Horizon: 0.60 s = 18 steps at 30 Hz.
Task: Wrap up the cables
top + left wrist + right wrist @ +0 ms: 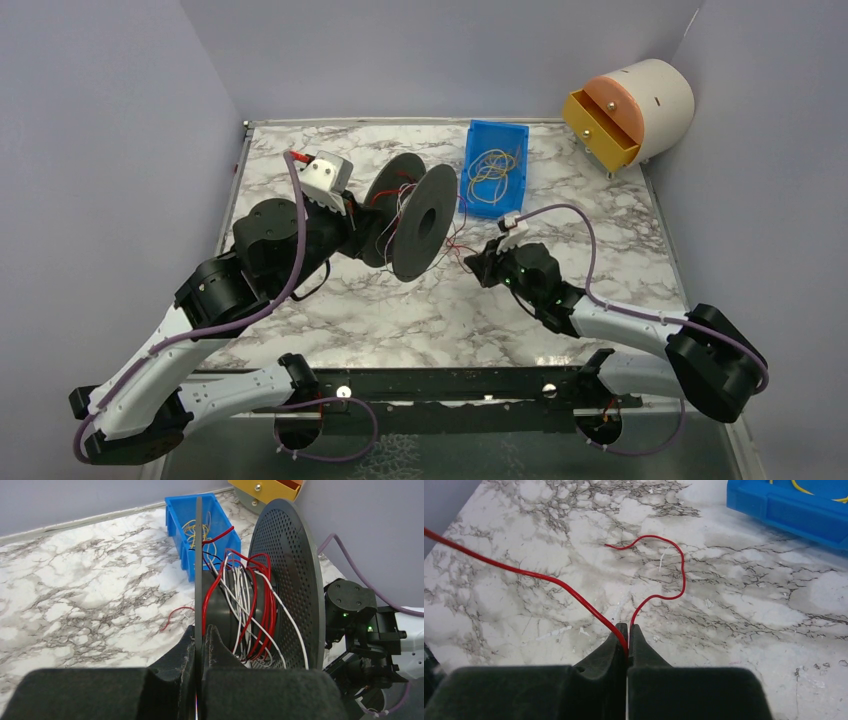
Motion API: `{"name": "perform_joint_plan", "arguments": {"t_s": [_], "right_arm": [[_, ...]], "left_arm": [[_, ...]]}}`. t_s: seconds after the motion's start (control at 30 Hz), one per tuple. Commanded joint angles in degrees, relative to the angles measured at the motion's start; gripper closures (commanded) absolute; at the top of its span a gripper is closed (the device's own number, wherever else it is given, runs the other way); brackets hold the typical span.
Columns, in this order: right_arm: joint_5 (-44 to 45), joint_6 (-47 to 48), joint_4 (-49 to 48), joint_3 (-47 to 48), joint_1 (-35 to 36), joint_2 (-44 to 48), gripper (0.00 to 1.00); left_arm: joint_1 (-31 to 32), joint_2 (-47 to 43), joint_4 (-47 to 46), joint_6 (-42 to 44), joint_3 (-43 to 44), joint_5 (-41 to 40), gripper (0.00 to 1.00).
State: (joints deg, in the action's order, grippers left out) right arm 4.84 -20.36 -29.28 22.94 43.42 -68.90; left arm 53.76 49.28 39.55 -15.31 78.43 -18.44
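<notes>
A black spool [425, 215] with two perforated flanges is held on its side above the table's middle. My left gripper [368, 232] is shut on the thin near flange [198, 555], its tips [199, 632] on either side of it. Red, white and dark cables [250, 600] are wound loosely round the hub. My right gripper [478, 262], just right of the spool, is shut on a red cable [549, 577] at its tips [628, 630]. The cable runs up to the left, and its loose end curls on the marble [681, 575].
A blue bin [497, 126] with yellow wire loops stands behind the spool. A white cylinder with a yellow drawer [635, 110] sits at the back right. A short red strand [175, 612] lies on the marble below the spool. Walls close three sides.
</notes>
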Motion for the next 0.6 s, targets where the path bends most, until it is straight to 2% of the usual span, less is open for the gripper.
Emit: {"name": "perform_joint_plan", "arguments": {"t_s": [0.0,0.4,0.57], "right_arm": [[-1.02,-1.08,-1.72,-0.19,-0.35,0.01,0.99],[-9.86,-5.65,-3.85,-5.87,-0.21,-0.13,0.99],[-10.34,-8.72,-3.72,-6.80,3.52,-0.68,0.99]], "left_arm": [[0.27,-1.33,-5.18,-2.03,3.37,-1.09,1.00],[0.28,-1.80,-9.81,-5.56,1.12,-7.52,1.00],[0.29,-2.57,-14.37,-6.30,-2.64,-10.58,1.00]]}}
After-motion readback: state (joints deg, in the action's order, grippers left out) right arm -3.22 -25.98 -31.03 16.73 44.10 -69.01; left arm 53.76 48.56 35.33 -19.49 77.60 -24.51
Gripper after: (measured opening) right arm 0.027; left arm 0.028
